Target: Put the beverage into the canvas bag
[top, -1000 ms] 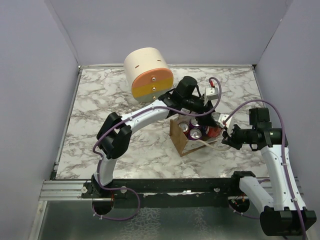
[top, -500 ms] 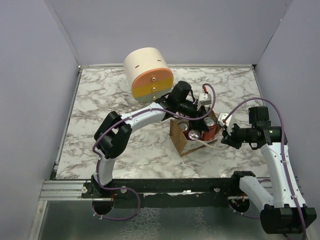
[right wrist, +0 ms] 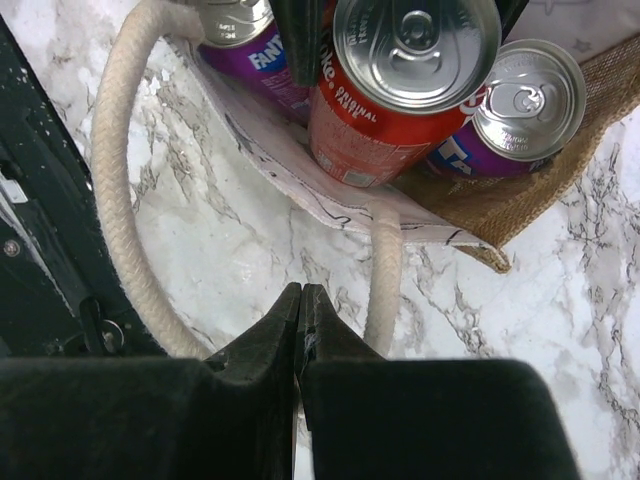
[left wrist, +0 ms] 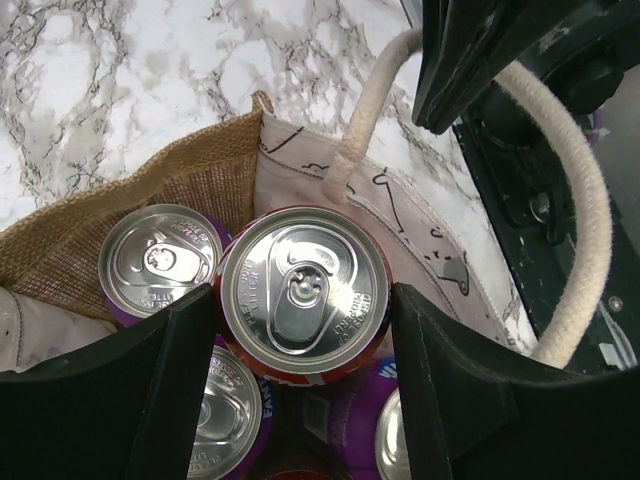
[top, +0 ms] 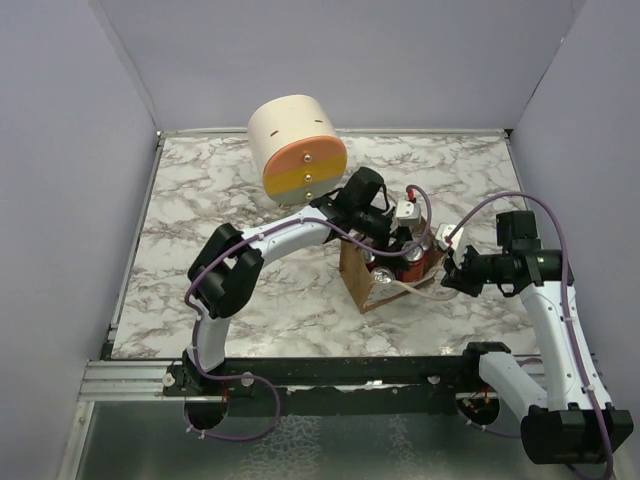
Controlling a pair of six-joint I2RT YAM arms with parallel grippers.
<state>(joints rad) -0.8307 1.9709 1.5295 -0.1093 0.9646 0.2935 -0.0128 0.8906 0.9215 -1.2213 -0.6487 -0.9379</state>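
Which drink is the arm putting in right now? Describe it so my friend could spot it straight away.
On the marble table, near the big cream cylinder, stands a small tan canvas bag holding several cans. Clamped in the left gripper is the red can. It sits higher than the rest, and its visible neighbours are purple cans.

The small tan-brown canvas bag (top: 352, 272) stands on the marble desk (top: 200, 200). Behind it and to its left lies the big cream cylinder (top: 293, 140). Inside the bag, a red aluminium cola can (left wrist: 303, 290) stands among purple soda cans (left wrist: 165, 262).
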